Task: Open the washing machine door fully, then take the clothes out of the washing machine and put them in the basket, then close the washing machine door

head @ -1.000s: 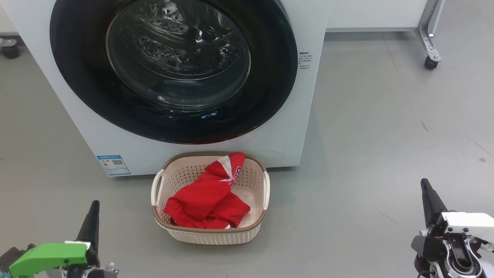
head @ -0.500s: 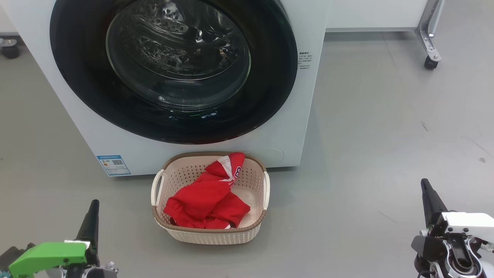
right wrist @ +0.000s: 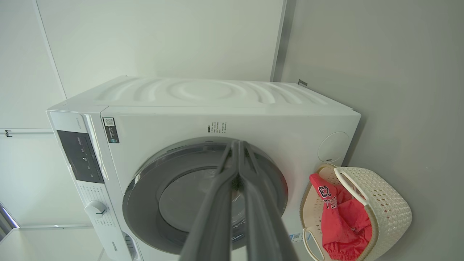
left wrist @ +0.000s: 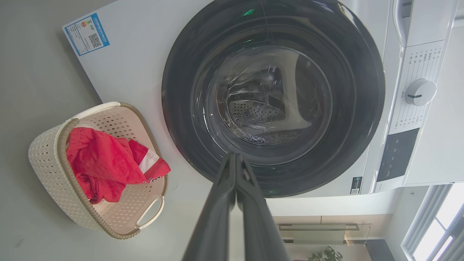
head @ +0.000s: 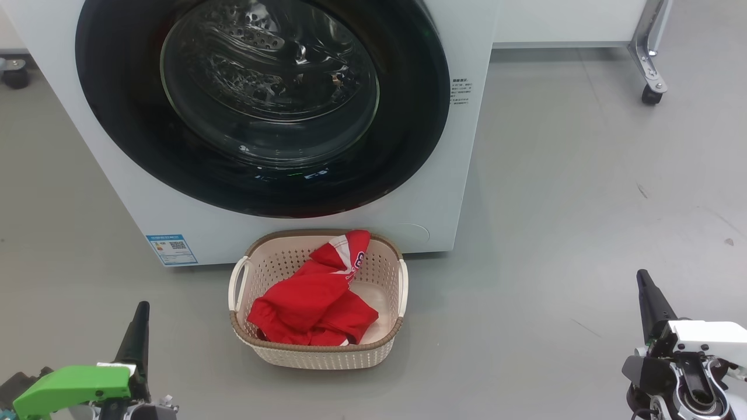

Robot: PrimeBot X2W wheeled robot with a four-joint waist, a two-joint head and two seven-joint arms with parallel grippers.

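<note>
The white washing machine (head: 443, 192) fills the upper left of the head view, and its round black-rimmed door (head: 117, 128) lies flush against the front, shut. Through the glass the steel drum shows. On the floor right in front stands the cream basket (head: 327, 356), with the red clothes (head: 315, 303) piled inside. My left gripper (head: 142, 309) is low at the left, shut and empty, well short of the basket. My right gripper (head: 642, 277) is low at the right, also shut and empty. The left wrist view shows the door (left wrist: 181, 108) and basket (left wrist: 47, 163); the right wrist view shows the door (right wrist: 145, 195) and the clothes (right wrist: 340, 221).
Grey floor (head: 583, 204) spreads wide to the right of the machine. A castor leg (head: 650, 93) of a white unit stands at the back right, and another castor (head: 14, 73) at the far left edge.
</note>
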